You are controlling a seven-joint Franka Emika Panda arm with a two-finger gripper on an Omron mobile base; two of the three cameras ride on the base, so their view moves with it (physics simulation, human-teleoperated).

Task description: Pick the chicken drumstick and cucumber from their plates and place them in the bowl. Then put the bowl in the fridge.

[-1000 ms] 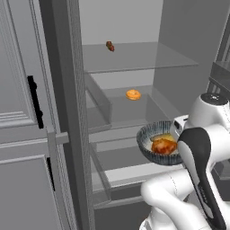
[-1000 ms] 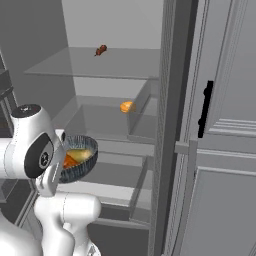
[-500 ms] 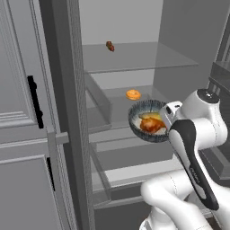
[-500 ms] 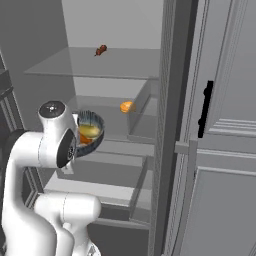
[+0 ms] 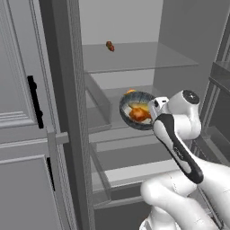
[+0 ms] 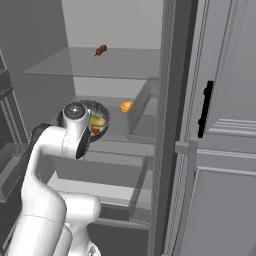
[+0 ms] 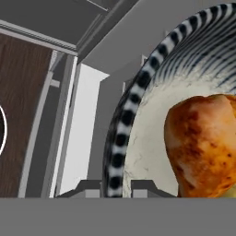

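The wide round grey bowl point(image 5: 137, 110) is held tilted in front of the open tall grey fridge point(image 5: 134, 58), level with its middle glass shelf point(image 6: 117, 131). The glossy orange-brown chicken drumstick point(image 7: 203, 143) lies inside the bowl, apparently beside the stubby yellowish-green cucumber point(image 6: 98, 120). The bowl's rim is gripped by the claw point(image 7: 116, 188). Behind the bowl, a small round orange fruit point(image 6: 127, 106) sits on the middle shelf. A small brown item point(image 5: 109, 46) rests on the upper glass shelf point(image 5: 134, 56).

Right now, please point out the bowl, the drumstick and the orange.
bowl point(image 5: 126, 101), left base view, on its dark rim.
drumstick point(image 7: 203, 138), hand view, on its browned middle.
orange point(image 6: 127, 106), right base view, on its centre.
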